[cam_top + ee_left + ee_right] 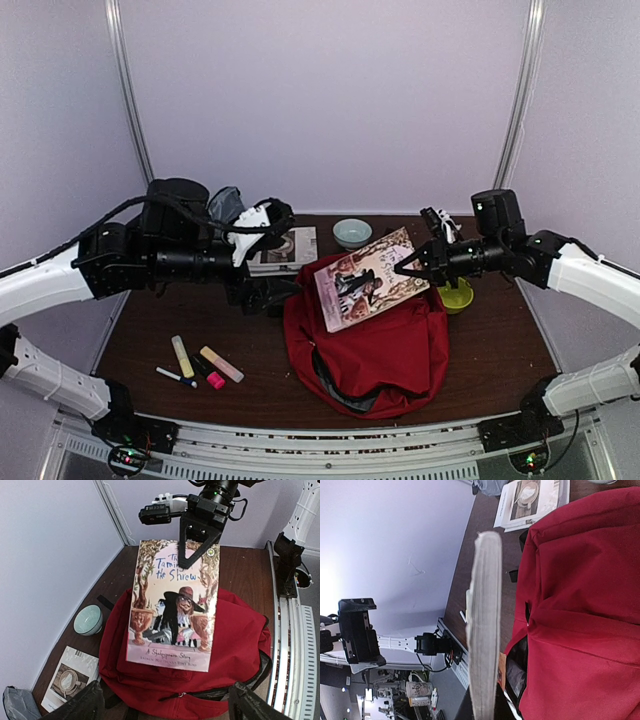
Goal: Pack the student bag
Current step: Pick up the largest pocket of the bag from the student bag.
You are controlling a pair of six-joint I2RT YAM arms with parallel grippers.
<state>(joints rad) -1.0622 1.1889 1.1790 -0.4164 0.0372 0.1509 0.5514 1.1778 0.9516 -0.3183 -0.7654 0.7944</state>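
Top external view: you've got the student bag [372,345] lying mid-way across the brown table [500,340], red, zip mouth gaping toward the arm bases. Above it hangs a paperback, "The Taming of the Shrew" [175,605], tilted, top edge pinched by the right gripper [191,555]. Left gripper [165,707] hovers just beside the bag's left side, fingers [82,705] spread wide, nothing btwn them. Behind the bag: magazine [290,247], teal bowl [352,232]. Front-left: highlighters [221,364].
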